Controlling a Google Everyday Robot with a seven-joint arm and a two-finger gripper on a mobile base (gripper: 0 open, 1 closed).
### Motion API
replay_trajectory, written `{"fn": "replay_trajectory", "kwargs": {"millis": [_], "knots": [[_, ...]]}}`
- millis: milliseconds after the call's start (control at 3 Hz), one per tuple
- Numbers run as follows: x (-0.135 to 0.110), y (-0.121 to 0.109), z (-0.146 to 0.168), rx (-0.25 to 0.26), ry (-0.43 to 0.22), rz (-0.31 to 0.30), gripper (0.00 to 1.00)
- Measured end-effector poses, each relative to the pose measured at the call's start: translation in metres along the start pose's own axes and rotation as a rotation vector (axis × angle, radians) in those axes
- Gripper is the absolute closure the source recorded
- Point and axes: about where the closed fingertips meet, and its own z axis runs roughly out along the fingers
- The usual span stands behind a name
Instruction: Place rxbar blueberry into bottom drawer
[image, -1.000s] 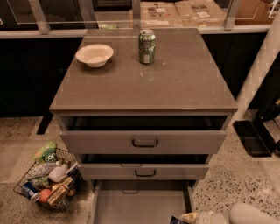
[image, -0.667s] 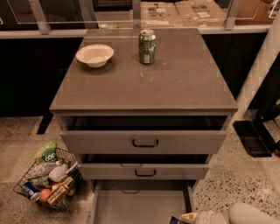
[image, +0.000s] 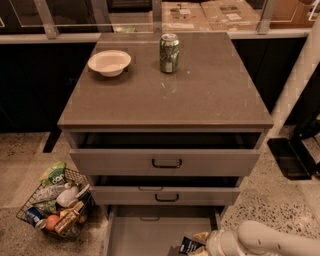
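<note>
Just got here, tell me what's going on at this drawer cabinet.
The robot's arm reaches in from the lower right, its gripper low over the open bottom drawer. The rxbar blueberry is right at the gripper's tip, over the drawer's front right part; whether it already rests on the drawer floor cannot be told. A green can and a white bowl stand on the cabinet top.

drawers (image: 166, 162) 3 | can (image: 169, 53) 1 | bowl (image: 109, 62) 1 | rxbar blueberry (image: 189, 245) 1 | claw (image: 199, 246) 1, over bottom drawer (image: 150, 235)
</note>
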Motion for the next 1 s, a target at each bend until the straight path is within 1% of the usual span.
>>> {"fn": "replay_trajectory", "kwargs": {"millis": [333,667,1000], "knots": [[0.005,-0.022,0.063,-0.05,0.016,-0.037,1.0],[0.007,-0.029,0.11,-0.11,0.016,-0.084,1.0],[0.011,-0.029,0.146,-0.164,0.001,-0.119,1.0]]}}
